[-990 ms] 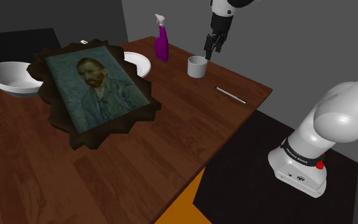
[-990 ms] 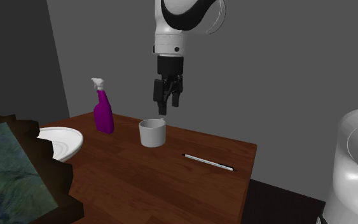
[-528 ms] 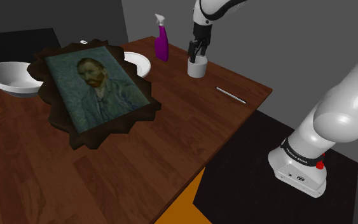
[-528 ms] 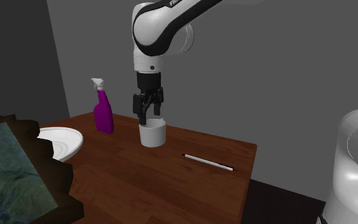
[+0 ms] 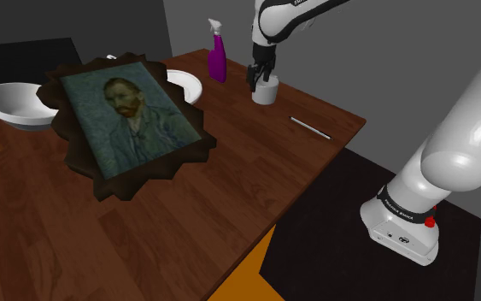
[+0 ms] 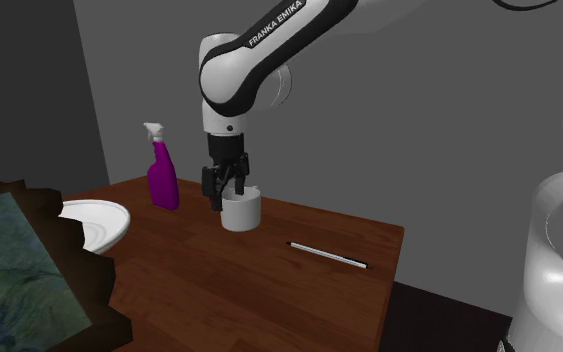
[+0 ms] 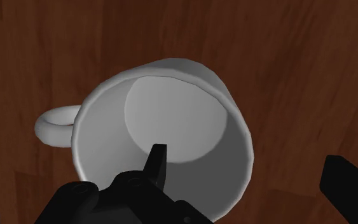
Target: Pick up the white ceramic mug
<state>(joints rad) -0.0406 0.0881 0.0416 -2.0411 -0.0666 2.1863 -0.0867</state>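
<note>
The white mug (image 5: 266, 93) stands upright on the brown wooden table (image 5: 230, 162), near its far edge. My black gripper (image 5: 256, 78) is lowered onto the mug (image 6: 241, 212) and is open. Seen from the wrist, one finger (image 7: 157, 163) reaches inside the mug (image 7: 171, 121) and the other finger (image 7: 348, 186) stands outside the wall, on the side away from the handle (image 7: 52, 125). The wall passes between them and neither finger touches it. In the second exterior view the gripper (image 6: 224, 196) overlaps the mug's rim on the side toward the bottle.
A purple spray bottle (image 5: 217, 56) stands close beside the mug, by the grey wall. A white dish (image 5: 189, 85), a large framed portrait (image 5: 131, 107) and a white bowl (image 5: 12, 103) lie further along the table. A thin pen (image 5: 311, 127) lies near the table's edge.
The gripper has come down from above the mug and shifted toward the spray bottle, so one finger now dips inside the rim. The mug has not moved.
</note>
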